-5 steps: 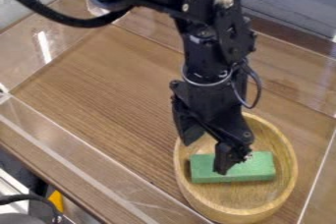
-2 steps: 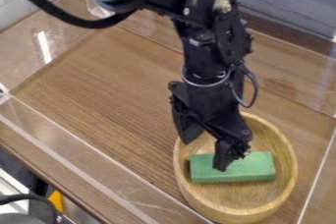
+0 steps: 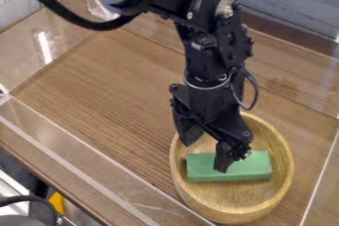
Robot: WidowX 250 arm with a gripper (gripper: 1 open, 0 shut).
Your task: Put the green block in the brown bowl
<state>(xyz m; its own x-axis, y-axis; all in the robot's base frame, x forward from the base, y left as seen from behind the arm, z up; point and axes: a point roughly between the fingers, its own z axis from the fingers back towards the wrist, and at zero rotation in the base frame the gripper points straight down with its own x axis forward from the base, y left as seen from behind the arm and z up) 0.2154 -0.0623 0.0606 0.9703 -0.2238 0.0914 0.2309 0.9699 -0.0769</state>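
Note:
The green block (image 3: 248, 167) lies flat inside the brown bowl (image 3: 212, 197), a round light wooden bowl at the lower right of the table. My black gripper (image 3: 212, 143) hangs roughly over the bowl's middle, just above the block's middle. Its two fingers are spread apart and open, with one fingertip (image 3: 228, 157) in front of the block and the other (image 3: 193, 133) near the bowl's back rim. Nothing is held between them. The arm reaches down from the upper left.
The bowl sits on a wood-grain tabletop (image 3: 106, 81). Clear plastic walls (image 3: 40, 141) edge the table on the left and front. A dark cable (image 3: 59, 14) loops at the upper left.
The arm has shifted slightly down, and its open gripper has barely moved. The green block stays lying in the bowl.

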